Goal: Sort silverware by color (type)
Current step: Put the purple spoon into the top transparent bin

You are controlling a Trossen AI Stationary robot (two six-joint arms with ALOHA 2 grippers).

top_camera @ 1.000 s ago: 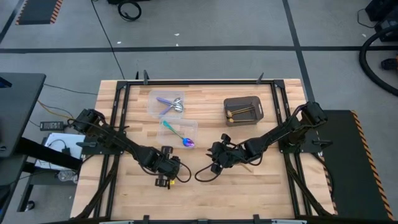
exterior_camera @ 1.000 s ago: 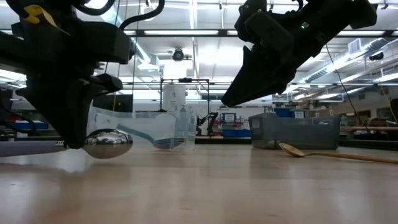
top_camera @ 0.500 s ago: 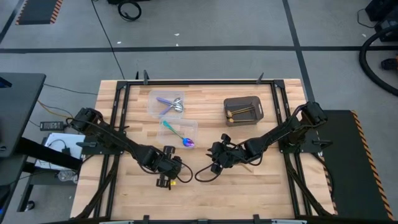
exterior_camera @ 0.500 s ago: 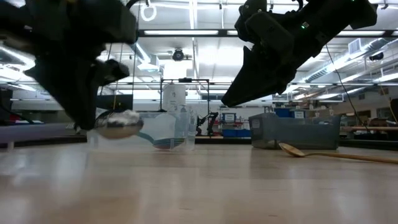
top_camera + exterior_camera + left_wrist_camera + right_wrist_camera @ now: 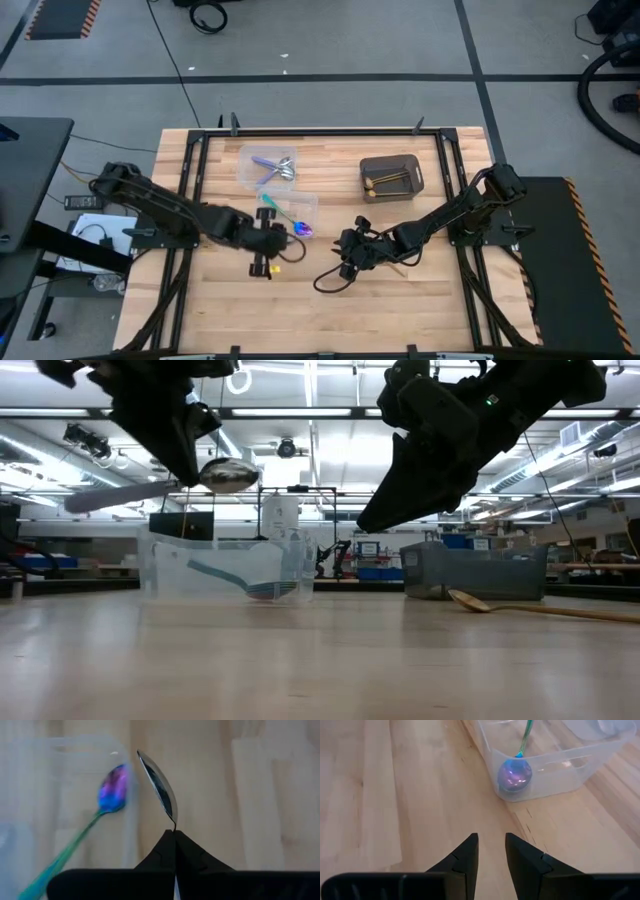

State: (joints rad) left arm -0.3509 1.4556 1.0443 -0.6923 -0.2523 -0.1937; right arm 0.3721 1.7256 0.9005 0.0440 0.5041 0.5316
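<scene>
On my table (image 5: 330,310) two clear tubs sit left of centre, the far tub (image 5: 266,165) behind the near tub (image 5: 291,211), each with utensils in it. The bin (image 5: 391,177) stands to their right, with utensils inside. A loose spoon (image 5: 535,606) lies on the boards in front of the bin. My left gripper (image 5: 283,240) hangs just beside the near tub, my right gripper (image 5: 343,258) to its right.

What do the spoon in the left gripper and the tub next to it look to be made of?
The spoon held in the left gripper: probably polished metal, since its bowl mirrors the room. The tub: clear plastic, as the teal-handled spoon shows through its wall.
</scene>
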